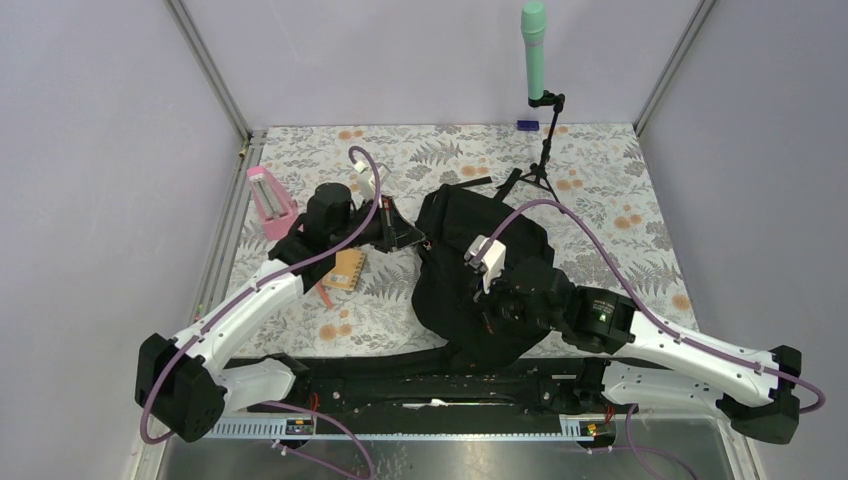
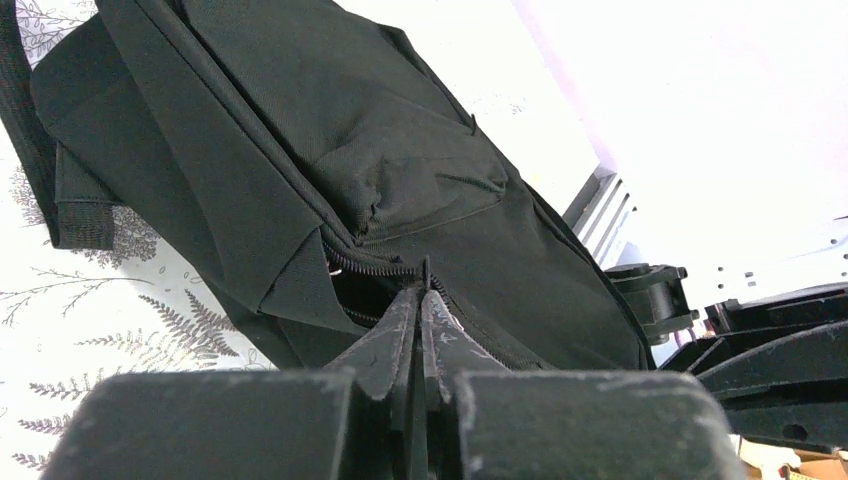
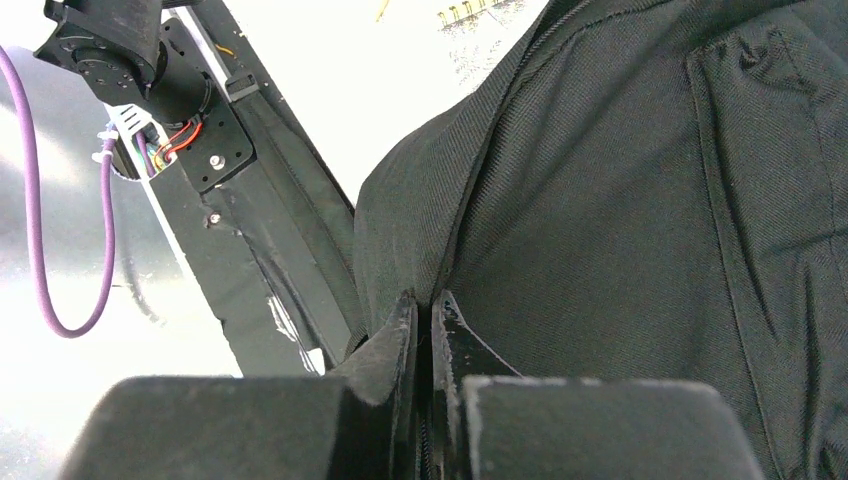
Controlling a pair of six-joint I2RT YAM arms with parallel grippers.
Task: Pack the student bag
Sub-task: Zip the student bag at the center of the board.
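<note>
Two pincers touch the big soft black backpack (image 1: 455, 225), lying in the middle of the flowery desk (image 1: 620, 200). The left pincer (image 2: 421, 293) is pressed together at the half-open zipper (image 2: 370, 268); the right pincer (image 3: 424, 303) pinches the bag's cloth edge. The small orange notebook (image 1: 347, 268) at centre left lies outside, so I think packing has hardly begun.

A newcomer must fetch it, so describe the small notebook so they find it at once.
Find the large black fabric backpack in the middle of the fern-patterned tablecloth. Just left of it, a small orange-brown spiral-bound notebook lies flat. Unlike the pink-and-white object standing farther back, it is a low, flat rectangle.
</note>
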